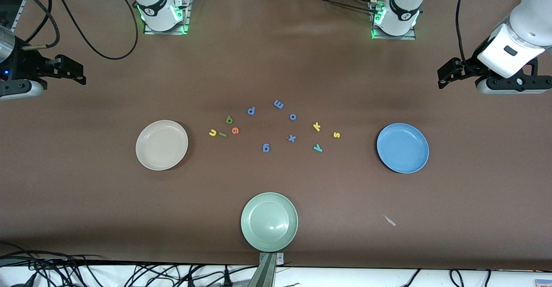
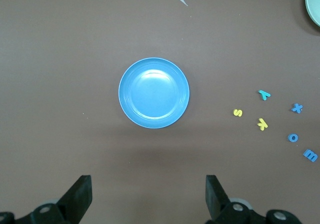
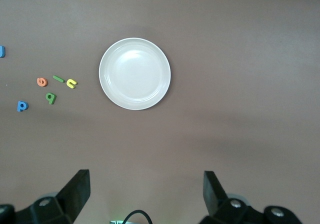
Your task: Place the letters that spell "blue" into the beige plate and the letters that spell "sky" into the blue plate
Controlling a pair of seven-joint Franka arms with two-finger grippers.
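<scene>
Glossy blue plate point(image 2: 154, 92) (light glare), matt brown table point(image 1: 276, 54)

Both arms raised, waiting at the table ends, well apart. Left gripper point(image 2: 147, 196) up at left arm's end, jaws spread wide, nothing btwn fingers point(image 2: 80, 194). Right gripper point(image 3: 145, 194) up at right arm's end, jaws likewise wide, nothing held. Wrists apparently pointing roughly straight down, though front view cuts off both arms at its edges.
</scene>
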